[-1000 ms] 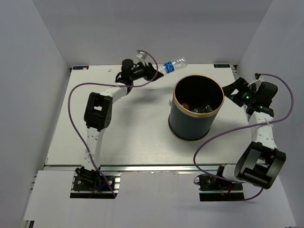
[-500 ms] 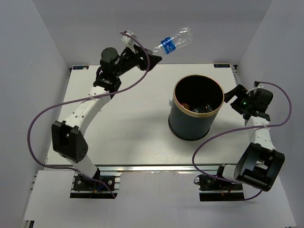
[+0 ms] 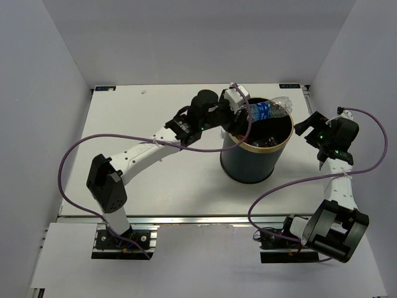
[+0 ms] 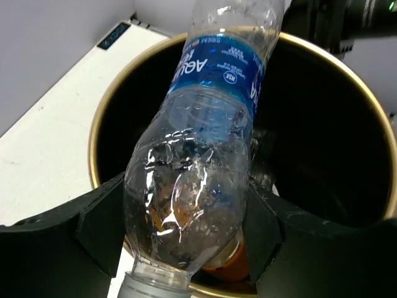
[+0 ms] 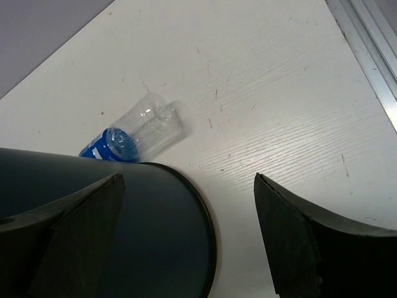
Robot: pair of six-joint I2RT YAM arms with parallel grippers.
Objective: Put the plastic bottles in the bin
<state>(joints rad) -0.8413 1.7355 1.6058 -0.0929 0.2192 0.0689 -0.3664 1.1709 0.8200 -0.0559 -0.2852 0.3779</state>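
While the left arm reaches over the bin (image 3: 248, 166): the left gripper (image 3: 239, 107) is clamped on a clear bottle with a blue label (image 3: 265, 110), near its neck, holding it almost level across the bin's open mouth.
Bottle's place: above the gold rim and not yet dropped, with its base pointing toward the right arm.
Right gripper (image 3: 306, 123): spread wide, grasping nothing, hovering just beside the bin's right side.
Already in the bin: an orange bottle (image 3: 239, 138) and at least one more clear one lie at the bottom. The exact count is hard to tell.
Table (image 3: 155, 180): another clear bottle with a blue label lies on it by the bin, so this one is not the last.
Left to do, as a judgement: release the bottle so it falls in, then put in the other one.
Left wrist view only: the bottle's dented wall squeezed between the two fingers (image 4: 99, 217), the label's lettering, and the orange bottle underneath.
Right wrist view only: the other bottle, lying on the table, poking out past the bin's dark outer wall, with bare table behind it.
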